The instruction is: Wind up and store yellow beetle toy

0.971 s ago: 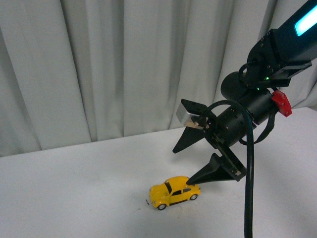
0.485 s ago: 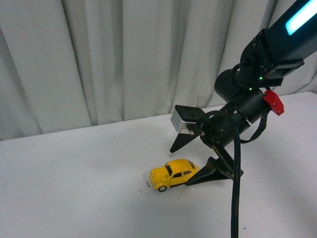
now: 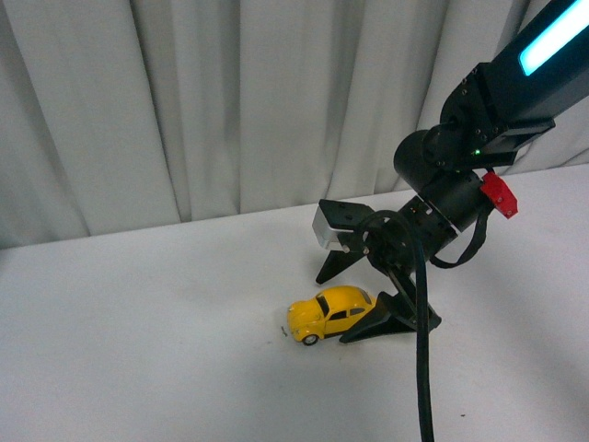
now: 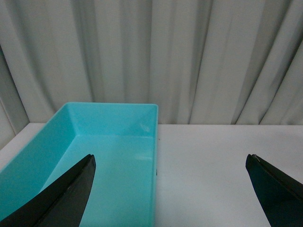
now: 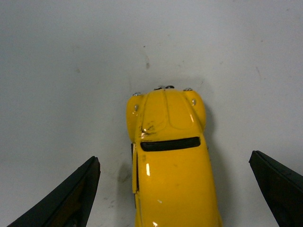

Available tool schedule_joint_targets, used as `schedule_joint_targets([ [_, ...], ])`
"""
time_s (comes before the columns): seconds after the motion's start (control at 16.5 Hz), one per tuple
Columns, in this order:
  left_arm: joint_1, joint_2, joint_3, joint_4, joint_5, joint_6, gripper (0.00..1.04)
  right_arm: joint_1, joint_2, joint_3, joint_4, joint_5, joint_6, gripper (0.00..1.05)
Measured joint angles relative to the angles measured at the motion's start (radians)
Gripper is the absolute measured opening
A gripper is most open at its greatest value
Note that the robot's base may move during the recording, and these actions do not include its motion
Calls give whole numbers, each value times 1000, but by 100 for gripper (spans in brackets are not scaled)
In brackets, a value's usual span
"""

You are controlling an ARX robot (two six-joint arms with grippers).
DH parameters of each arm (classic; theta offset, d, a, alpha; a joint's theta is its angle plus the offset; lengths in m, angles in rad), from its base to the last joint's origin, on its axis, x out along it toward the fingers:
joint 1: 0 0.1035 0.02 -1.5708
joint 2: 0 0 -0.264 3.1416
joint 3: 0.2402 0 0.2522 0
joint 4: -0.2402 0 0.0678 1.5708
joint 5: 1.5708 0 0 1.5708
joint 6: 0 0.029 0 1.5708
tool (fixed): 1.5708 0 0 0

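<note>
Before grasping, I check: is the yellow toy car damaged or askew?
The yellow beetle toy stands upright on its wheels. Small dark scratches mark its hood, just ahead of the windshield; nothing else stands out.

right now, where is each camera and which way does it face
Front view: fixed overhead, off the robot, facing across the table toward the curtain; shows the right gripper straddling the yellow beetle toy.
Left wrist view: on that wrist, facing a teal bin and curtain; left gripper open.
Right wrist view: on that wrist, looking down at the toy; gripper open.
Shared: front and right wrist both show the toy.
</note>
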Motion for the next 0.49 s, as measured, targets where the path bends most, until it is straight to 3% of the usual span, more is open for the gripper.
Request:
schedule_joint_targets([
  [0.12,0,0,0,0,0,0,98,7,2,11,11,0,8,91],
  [0.24,0,0,0,0,0,0,98,13,7,16,19,0,13,77],
  [0.42,0,0,0,0,0,0,98,20,11,7,42,-5,23,45],
  [0.49,0,0,0,0,0,0,98,21,11,1,48,-13,25,41],
])
